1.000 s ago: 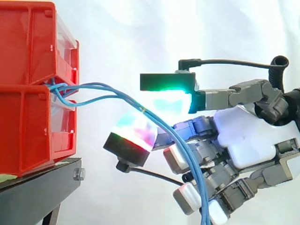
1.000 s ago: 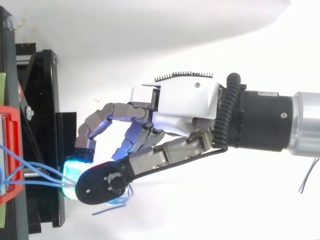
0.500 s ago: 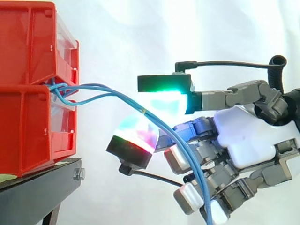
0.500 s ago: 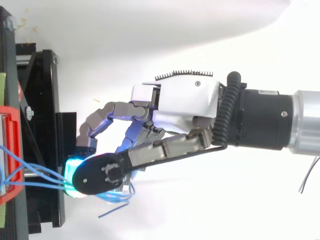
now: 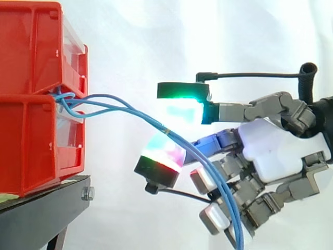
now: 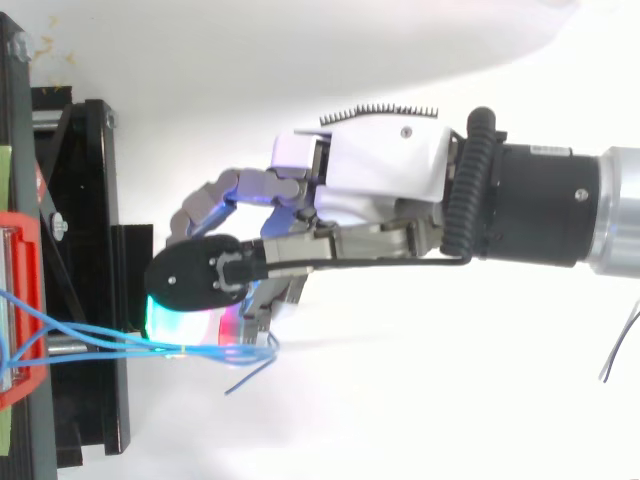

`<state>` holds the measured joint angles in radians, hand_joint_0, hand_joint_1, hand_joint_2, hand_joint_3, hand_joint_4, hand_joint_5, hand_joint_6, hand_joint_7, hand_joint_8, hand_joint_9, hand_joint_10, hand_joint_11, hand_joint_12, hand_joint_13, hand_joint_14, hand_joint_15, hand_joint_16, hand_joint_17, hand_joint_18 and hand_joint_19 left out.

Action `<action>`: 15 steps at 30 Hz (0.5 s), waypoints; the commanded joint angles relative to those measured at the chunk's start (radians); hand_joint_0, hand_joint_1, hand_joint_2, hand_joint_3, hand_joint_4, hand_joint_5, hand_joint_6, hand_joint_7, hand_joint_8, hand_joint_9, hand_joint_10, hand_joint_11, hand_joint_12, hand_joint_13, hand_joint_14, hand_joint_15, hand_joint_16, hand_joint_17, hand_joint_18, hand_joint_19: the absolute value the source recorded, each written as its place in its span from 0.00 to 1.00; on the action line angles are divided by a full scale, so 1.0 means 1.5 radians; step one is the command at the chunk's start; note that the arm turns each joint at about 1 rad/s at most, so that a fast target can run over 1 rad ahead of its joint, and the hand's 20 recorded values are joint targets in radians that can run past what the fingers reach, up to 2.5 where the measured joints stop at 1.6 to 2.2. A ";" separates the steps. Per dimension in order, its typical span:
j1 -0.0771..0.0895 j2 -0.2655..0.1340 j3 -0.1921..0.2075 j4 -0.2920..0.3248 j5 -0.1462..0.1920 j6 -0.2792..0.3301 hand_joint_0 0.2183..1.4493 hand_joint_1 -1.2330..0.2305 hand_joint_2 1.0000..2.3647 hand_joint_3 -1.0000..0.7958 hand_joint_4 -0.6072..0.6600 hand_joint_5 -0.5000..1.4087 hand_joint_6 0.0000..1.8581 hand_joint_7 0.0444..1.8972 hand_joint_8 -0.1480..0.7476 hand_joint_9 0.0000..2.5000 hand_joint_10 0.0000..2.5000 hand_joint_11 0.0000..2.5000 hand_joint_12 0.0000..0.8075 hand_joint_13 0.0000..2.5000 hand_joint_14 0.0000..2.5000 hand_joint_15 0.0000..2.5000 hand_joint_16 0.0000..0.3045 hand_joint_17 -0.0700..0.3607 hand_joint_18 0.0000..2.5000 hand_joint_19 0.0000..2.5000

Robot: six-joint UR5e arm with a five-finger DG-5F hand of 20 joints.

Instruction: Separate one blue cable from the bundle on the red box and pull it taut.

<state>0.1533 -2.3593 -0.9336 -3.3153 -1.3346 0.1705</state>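
Pads [image 5: 179, 109] of the hand [image 5: 270, 156] stand apart mid-frame with the blue cables [image 5: 148, 117] bunched beside them, so closing may pinch none.

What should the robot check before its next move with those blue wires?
1. One blue cable apart from the bundle: not ok, they run together.
2. Cable pinched by the hand: not ok, its glowing pads stand apart.
3. Cable taut: not ok, the bundle sags in an arc.
4. Cables anchored at the red bins: ok.
5. Hand clear of the bins: ok.
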 commanded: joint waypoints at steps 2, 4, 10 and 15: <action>-0.016 0.015 0.003 -0.003 0.000 -0.067 0.22 0.62 0.00 0.29 0.48 0.21 0.48 0.45 0.36 0.46 0.01 0.22 0.44 0.36 0.01 0.27 0.14 0.39 0.33 0.25; -0.021 0.027 0.003 -0.004 0.003 -0.114 0.21 0.62 0.00 0.28 0.48 0.21 0.47 0.45 0.37 0.46 0.01 0.22 0.45 0.36 0.01 0.27 0.15 0.40 0.33 0.25; -0.033 0.043 0.004 -0.003 0.003 -0.207 0.21 0.61 0.00 0.28 0.48 0.22 0.47 0.45 0.38 0.46 0.01 0.22 0.45 0.37 0.01 0.27 0.15 0.40 0.33 0.24; -0.036 0.043 0.003 -0.006 0.003 -0.214 0.19 0.53 0.00 0.28 0.49 0.22 0.47 0.45 0.38 0.46 0.01 0.21 0.46 0.37 0.01 0.27 0.15 0.41 0.34 0.24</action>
<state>0.1016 -2.2961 -0.9293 -3.3220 -1.3317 -0.1338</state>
